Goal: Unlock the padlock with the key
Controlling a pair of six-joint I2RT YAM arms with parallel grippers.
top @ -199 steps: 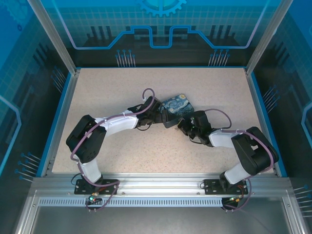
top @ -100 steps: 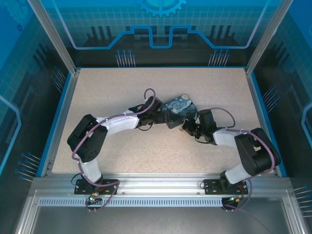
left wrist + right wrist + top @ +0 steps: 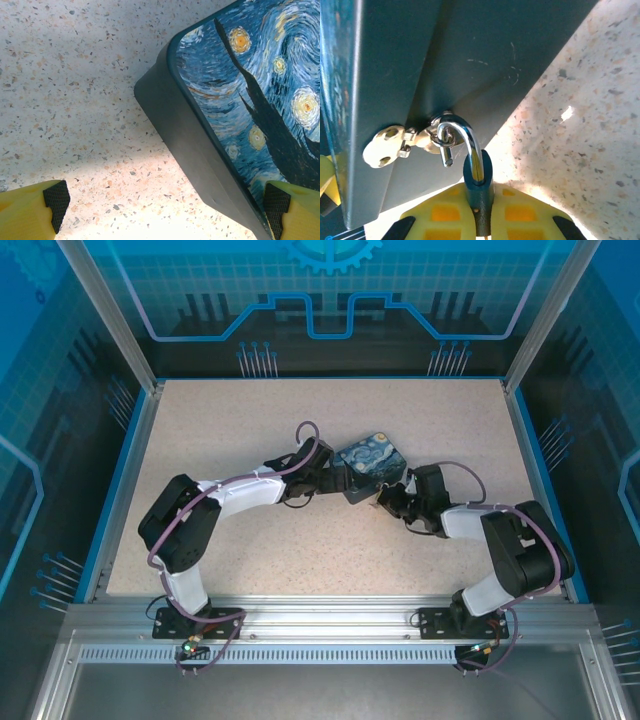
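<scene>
The padlock (image 3: 479,192) is clamped in the right pincer (image 3: 480,216); its seemingly open shackle (image 3: 463,134) should be unhooked gently. The left pincer (image 3: 166,201) is spread wide.

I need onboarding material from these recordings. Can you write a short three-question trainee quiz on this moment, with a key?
1. True or false: the left end effector is shut on the box.
2. Multiple choice: what does the right end effector grip? A) the box B) the padlock C) nothing
3. Short answer: what is the padlock's shackle hooked through?

Key:
1. False. Its jaws stand wide open, and the left finger is well clear of the box.
2. B. The padlock's body sits between the yellow fingers.
3. The metal latch on the box's dark side.
</scene>
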